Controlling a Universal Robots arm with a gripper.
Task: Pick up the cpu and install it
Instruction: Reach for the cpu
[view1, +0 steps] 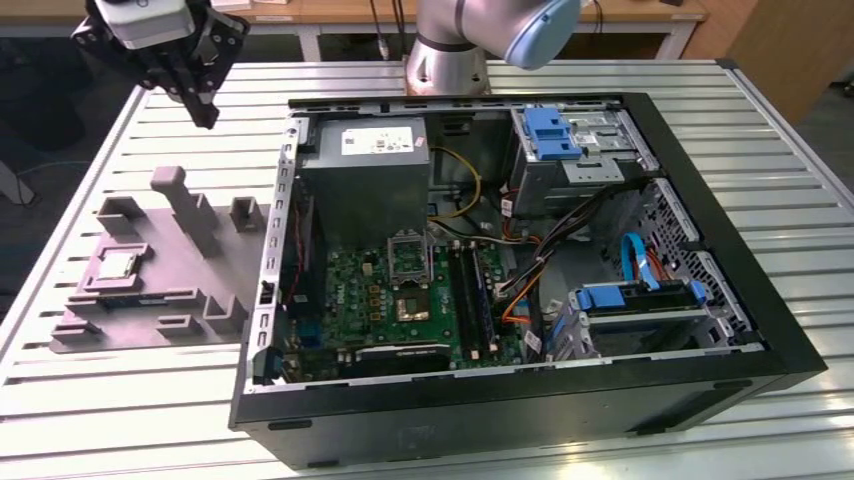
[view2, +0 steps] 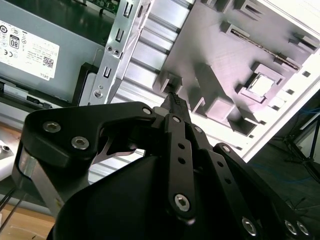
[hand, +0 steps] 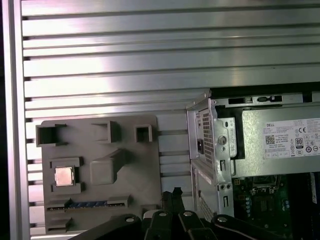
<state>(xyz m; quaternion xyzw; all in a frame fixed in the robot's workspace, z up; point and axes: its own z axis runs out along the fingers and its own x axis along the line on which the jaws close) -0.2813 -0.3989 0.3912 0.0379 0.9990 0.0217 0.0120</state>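
Gripper (view1: 204, 118) hangs over the slatted desk (view1: 787, 170), at the exterior view's left of the open PC case (view1: 534, 410), fingers pinched together w/ nothing between them. Cpu (view1: 118, 265) lies flat in a square recess of the grey holder plate (view1: 174, 285) beside the case, well apart from the gripper. It's small, thin & square, w/ a pale silvery top.

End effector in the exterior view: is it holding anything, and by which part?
Nothing is held. The end effector hangs empty over the table, while the cpu lies in its grey tray.
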